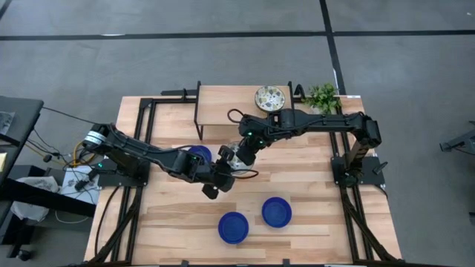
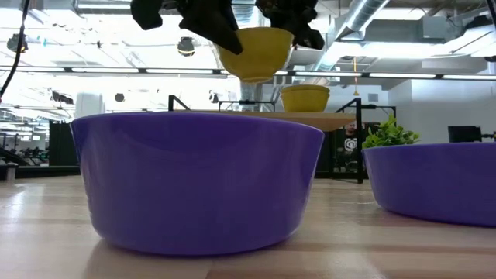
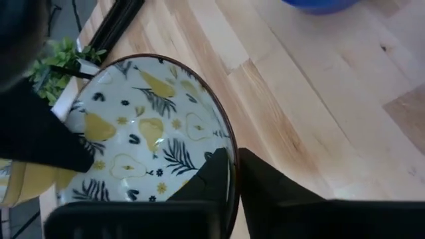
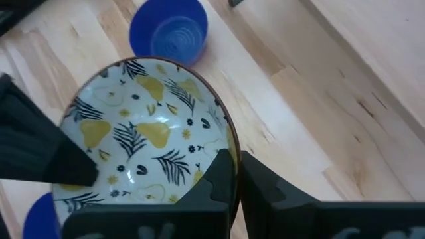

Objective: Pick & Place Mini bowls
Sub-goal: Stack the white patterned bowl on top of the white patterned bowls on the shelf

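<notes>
Left pincer [image 1: 223, 180] clamping rim of patterned bowl [image 3: 143, 143], holding it up mid-bench. Bowl looking white inside with yellow pears and dark leaves, yellow outside. Right pincer [image 1: 239, 157] pinching same bowl's opposite rim, fingers shut on it. Blue bowl [image 1: 199, 156] sitting just to the left, two more blue bowls [image 1: 233, 227] near front edge [image 1: 276, 211], bare bench [image 1: 171, 222] around them.
</notes>
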{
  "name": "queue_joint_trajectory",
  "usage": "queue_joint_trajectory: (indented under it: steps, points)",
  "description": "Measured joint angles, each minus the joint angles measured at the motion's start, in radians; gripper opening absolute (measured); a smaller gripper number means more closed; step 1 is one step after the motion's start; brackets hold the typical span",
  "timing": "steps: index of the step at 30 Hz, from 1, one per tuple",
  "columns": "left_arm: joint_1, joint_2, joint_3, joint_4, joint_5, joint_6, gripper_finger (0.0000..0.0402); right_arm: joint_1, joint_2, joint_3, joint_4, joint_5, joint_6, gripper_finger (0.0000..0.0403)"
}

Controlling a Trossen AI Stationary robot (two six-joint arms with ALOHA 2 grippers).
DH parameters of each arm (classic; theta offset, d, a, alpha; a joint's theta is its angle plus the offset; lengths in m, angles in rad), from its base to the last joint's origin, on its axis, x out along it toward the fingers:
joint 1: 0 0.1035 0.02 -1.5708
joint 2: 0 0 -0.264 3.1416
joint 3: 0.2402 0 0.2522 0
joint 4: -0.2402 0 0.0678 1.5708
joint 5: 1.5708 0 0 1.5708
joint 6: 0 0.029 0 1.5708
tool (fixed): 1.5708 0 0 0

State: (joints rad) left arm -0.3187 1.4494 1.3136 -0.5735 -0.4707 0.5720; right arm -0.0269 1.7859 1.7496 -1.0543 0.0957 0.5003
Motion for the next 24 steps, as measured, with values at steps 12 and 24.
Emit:
queue_joint_trajectory:
  steps: [12,24]
  points:
    - [-0.002,-0.005,0.002,0.051,-0.092,-0.012,0.0109,0.001,0.003,-0.006,-0.108,0.038,-0.011,0.0000]
    - [-0.037,-0.075,0.000,-0.007,-0.132,-0.238,0.0156,0.000,-0.019,0.000,-0.152,0.017,-0.005,0.0000]
